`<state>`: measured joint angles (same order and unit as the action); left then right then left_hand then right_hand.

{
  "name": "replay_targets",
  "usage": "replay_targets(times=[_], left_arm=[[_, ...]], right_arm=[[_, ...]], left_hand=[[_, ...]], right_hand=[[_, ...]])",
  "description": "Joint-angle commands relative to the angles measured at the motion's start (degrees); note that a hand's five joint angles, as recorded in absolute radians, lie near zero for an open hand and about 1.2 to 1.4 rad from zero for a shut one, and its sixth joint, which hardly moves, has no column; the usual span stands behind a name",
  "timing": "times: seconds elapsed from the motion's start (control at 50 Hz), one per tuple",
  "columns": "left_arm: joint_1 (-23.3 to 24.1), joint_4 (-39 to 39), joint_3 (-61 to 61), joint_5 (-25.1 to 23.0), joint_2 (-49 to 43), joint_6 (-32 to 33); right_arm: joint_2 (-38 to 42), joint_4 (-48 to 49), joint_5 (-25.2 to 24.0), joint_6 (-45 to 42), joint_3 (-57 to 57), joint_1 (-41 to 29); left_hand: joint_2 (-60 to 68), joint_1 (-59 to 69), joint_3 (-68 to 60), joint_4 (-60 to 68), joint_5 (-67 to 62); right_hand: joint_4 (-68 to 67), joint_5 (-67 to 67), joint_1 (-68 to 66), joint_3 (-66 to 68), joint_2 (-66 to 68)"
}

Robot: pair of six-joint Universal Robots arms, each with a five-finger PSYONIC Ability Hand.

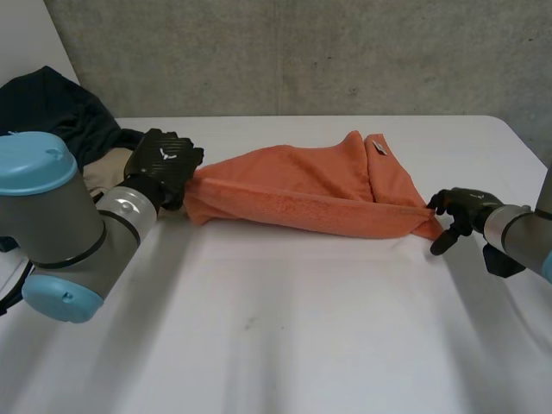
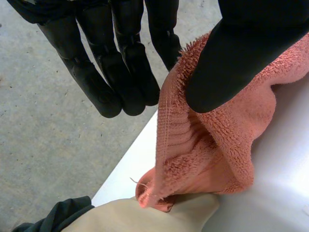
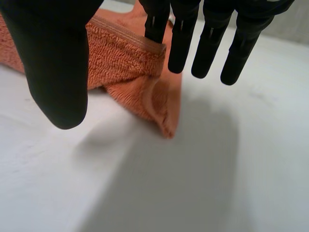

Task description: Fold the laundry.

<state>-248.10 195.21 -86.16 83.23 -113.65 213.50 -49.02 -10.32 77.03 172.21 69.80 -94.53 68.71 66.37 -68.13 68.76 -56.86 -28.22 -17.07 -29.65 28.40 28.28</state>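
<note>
I am watching the orange towel (image 1: pixel 302 190) lying stretched across the white table (image 1: pixel 302 345) between the 2 hands, with most of it resting on the surface. The left hand (image 1: pixel 162 162) is holding the towel's left end. In its wrist view the thumb is pressing the bunched terry edge against the nearest of the straight fingers (image 2: pixel 120 72), and the cloth is rising off the table into that pinch. The right hand (image 1: pixel 466 207) is sitting at the towel's right corner, right against the hem. It is not gripping the cloth, only touching it. The tip of that corner is drooping onto the table beside the hand. A beige garment (image 1: pixel 108 168) is lying just beside the towel's left end, and a heap of dark clothing (image 1: pixel 60 108) is sitting beyond it at the table's far left edge.
</note>
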Motion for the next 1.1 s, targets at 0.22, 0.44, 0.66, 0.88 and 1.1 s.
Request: replay_targets(times=[0.22,0.44,0.66,0.88,1.1], left_arm=[[-1.2,-0.4,0.8,-0.4,-1.7,0.0],[-1.6,-1.9,2.1,-0.4,-0.9,-0.4],[-1.5,-2.6,3.1,-0.1,-0.5,-0.6],[-2.2,-3.3,3.2,-0.2,-1.0,-0.7],[-1.7,-4.0,3.4,-0.4,0.7,-1.6]], right_arm=[[-6.3,-7.6,-0.4,4.7,-1.1,1.1],[-8.1,-10.7,0.2,-0.2,-2.2,1.9],[-5.8,-11.1,0.4,2.1,-1.8,3.0],[-9.3,-12.3,-0.2,2.8,-5.5,5.8],[-5.9,-15.7,-1.4,4.5,-4.5,5.1]], left_hand=[[11.3,13.6,-11.9,11.2,-13.1],[11.3,13.6,-11.9,11.2,-13.1],[11.3,13.6,-11.9,11.2,-13.1],[11.3,13.6,-11.9,11.2,-13.1],[11.3,13.6,-11.9,11.2,-13.1]], right_hand=[[-10.9,-12.0,-9.4,10.7,10.8],[-8.5,-9.7,-7.1,8.3,8.4],[-29.9,-31.0,-28.5,29.7,29.8],[7.9,6.8,9.3,-8.1,-8.0],[10.5,9.3,11.9,-10.6,-10.5]])
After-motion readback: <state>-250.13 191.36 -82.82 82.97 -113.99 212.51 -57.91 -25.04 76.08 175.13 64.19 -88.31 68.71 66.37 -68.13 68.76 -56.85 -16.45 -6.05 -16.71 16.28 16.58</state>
